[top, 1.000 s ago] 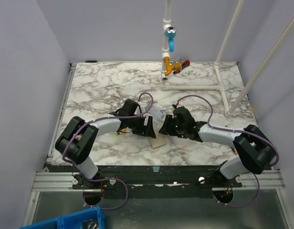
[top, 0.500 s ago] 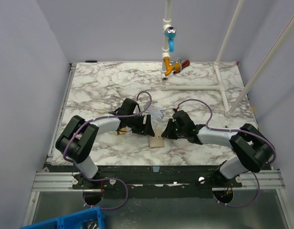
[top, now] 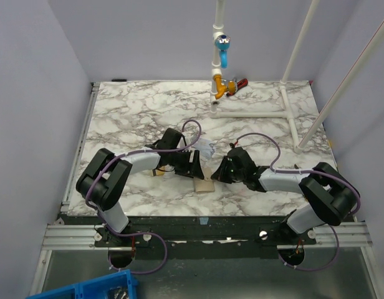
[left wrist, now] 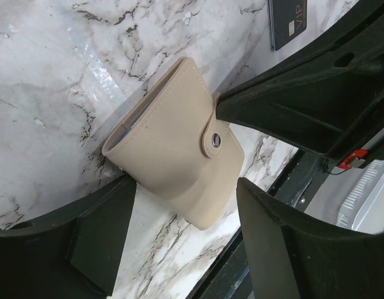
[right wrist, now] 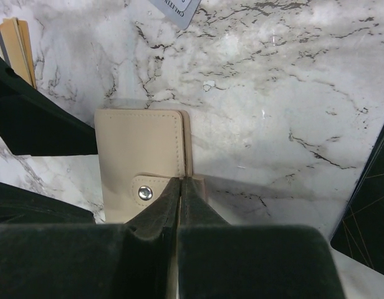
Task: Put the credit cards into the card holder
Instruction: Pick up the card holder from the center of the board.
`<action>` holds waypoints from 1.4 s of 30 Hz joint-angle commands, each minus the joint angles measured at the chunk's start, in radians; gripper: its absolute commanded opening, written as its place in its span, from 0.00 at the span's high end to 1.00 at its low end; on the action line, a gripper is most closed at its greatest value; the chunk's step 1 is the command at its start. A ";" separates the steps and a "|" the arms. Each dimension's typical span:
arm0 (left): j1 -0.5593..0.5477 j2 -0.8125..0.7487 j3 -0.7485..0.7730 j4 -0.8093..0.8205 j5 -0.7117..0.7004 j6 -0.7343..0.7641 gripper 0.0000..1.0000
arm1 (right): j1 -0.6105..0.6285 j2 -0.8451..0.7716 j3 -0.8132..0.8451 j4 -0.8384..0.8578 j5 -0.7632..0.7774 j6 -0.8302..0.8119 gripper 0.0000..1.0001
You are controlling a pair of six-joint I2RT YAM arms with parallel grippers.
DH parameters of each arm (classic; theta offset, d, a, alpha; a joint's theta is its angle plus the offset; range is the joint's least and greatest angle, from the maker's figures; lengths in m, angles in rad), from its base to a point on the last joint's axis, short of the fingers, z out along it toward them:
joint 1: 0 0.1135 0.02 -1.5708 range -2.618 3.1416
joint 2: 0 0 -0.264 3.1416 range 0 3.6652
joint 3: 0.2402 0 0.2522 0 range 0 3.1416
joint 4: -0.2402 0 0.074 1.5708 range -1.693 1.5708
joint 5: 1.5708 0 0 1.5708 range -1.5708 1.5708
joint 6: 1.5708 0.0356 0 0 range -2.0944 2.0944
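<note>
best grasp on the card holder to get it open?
Take the snap tab at the card holder's opening edge, coming in low from the right side. It is snapped shut and lies flat, so that flap edge is probably the only liftable lip.

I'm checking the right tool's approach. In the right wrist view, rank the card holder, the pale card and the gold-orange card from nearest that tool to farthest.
1. card holder, at the right tool
2. pale card, top edge
3. gold-orange card, upper left

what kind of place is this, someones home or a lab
Most likely a robot test cell in a lab, not a home: a marble-patterned table boxed in by plain walls, a white pipe frame at the back, and a metal mounting rail holding the arms.
</note>
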 commanded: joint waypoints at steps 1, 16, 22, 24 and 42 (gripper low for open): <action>-0.010 0.051 0.022 -0.063 -0.026 0.025 0.33 | 0.007 0.072 -0.095 -0.165 0.100 0.014 0.99; -0.015 0.062 0.087 0.124 0.143 -0.055 0.63 | 0.008 0.022 -0.110 -0.085 0.057 -0.009 0.99; -0.017 0.023 0.064 0.227 0.192 -0.132 0.58 | 0.008 0.040 -0.111 -0.059 0.016 -0.009 0.99; -0.021 0.019 0.061 0.231 0.195 -0.127 0.57 | 0.007 0.041 -0.107 -0.058 0.020 -0.010 0.99; -0.038 0.094 0.052 0.115 0.029 0.000 0.67 | 0.008 -0.016 -0.103 -0.035 0.025 -0.021 0.99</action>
